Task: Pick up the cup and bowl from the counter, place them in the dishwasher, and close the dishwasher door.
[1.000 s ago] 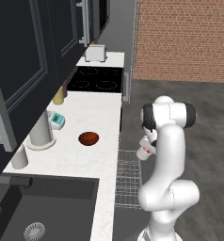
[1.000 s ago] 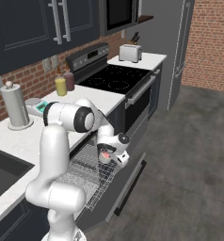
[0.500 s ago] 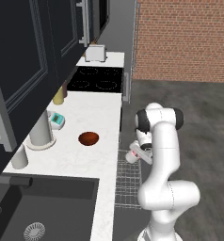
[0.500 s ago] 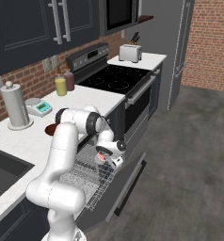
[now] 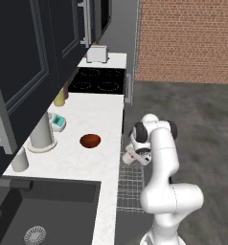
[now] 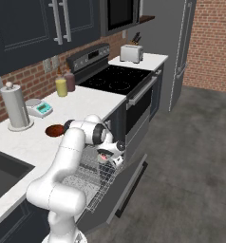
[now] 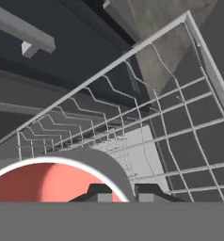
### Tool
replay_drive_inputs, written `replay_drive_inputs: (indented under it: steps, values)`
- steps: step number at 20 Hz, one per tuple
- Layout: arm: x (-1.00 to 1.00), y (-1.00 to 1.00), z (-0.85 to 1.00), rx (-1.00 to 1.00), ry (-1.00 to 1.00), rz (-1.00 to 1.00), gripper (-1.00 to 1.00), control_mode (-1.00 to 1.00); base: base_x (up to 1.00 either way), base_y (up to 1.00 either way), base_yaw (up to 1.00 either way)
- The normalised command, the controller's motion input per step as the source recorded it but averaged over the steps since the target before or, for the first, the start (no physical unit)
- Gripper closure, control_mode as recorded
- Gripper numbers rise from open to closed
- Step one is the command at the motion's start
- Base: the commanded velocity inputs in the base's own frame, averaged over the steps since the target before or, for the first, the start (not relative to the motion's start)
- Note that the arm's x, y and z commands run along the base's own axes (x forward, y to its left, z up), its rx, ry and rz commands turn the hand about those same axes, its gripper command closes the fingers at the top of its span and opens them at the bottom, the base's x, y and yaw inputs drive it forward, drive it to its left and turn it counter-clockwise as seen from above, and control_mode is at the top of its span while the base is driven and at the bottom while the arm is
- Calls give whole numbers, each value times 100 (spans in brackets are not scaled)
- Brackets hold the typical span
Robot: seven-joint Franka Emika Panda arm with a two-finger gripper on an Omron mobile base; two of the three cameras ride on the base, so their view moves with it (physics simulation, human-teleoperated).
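Note:
My gripper is shut on the cup, a white cup with a red-pink inside, one finger on each side of its wall. It holds the cup low over the dishwasher's wire rack, above the lowered door. In the left base view the gripper and cup sit just off the counter's edge, over the rack. The red-brown bowl rests on the white counter, left of the gripper. From the right base view the bowl is partly behind the arm.
A paper towel roll, a teal-and-white item, a yellow bottle and an off-white jar stand along the back wall. The black sink is nearest, with the stovetop and toaster farther along. Open floor lies to the right.
The arm has carried the cup down and in toward the counter edge, closer to the rack. The bowl has not moved.

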Motion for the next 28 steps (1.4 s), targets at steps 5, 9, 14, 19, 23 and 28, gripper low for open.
replay_drive_inputs:
  steps: [5, 9, 14, 19, 23, 28]
  values:
    - [51, 0, -48, 0, 4, -3, 100, -100, 0, 0, 0]
    - [31, 0, -46, 0, 4, -4, 100, -100, 0, 0, 0]
    - [30, 0, -42, 0, 5, -4, 100, -100, 0, 0, 0]
    - [32, 2, -32, 0, 6, -4, -100, -100, 0, 0, 0]
    - [2, -8, -5, 0, 1, -6, -100, -100, 0, 0, 0]
    - [-13, -28, 0, 0, 0, -5, -100, -100, 0, 0, 0]
